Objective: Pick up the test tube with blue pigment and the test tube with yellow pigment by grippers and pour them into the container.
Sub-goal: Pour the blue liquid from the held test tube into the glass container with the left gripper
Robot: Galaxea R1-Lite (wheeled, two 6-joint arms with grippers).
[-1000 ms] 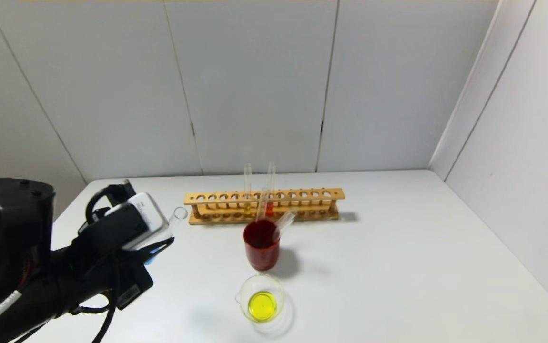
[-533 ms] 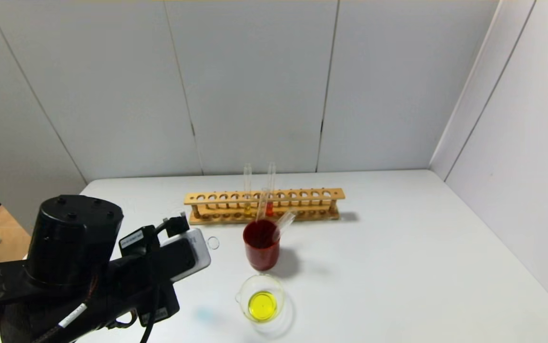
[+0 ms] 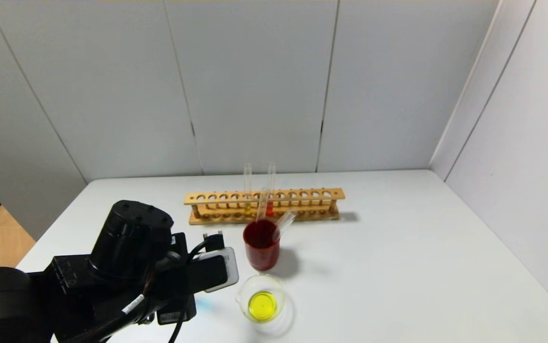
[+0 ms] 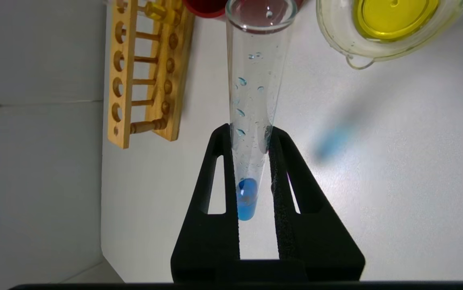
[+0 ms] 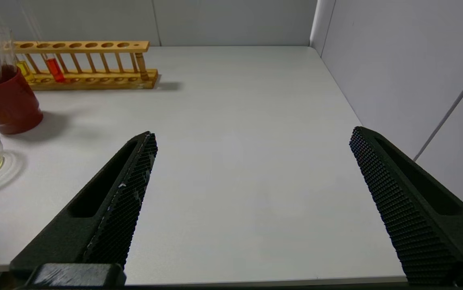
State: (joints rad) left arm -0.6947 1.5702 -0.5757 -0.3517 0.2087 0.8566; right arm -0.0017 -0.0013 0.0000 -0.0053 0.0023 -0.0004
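White bench (image 3: 398, 247): blue tube (image 4: 251, 121) is clamped in left tool (image 4: 251, 161) beside beaker (image 3: 260, 297); right tool (image 5: 251, 193) is parked wide. Liquid could be spilt if tipped w/ mouth off rim.

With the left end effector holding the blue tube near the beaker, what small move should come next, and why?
Probably shift the left end effector sideways to bring the blue tube's mouth over the beaker. The mouth now points past the rim toward the red cup, and the blue liquid sits at the tip.
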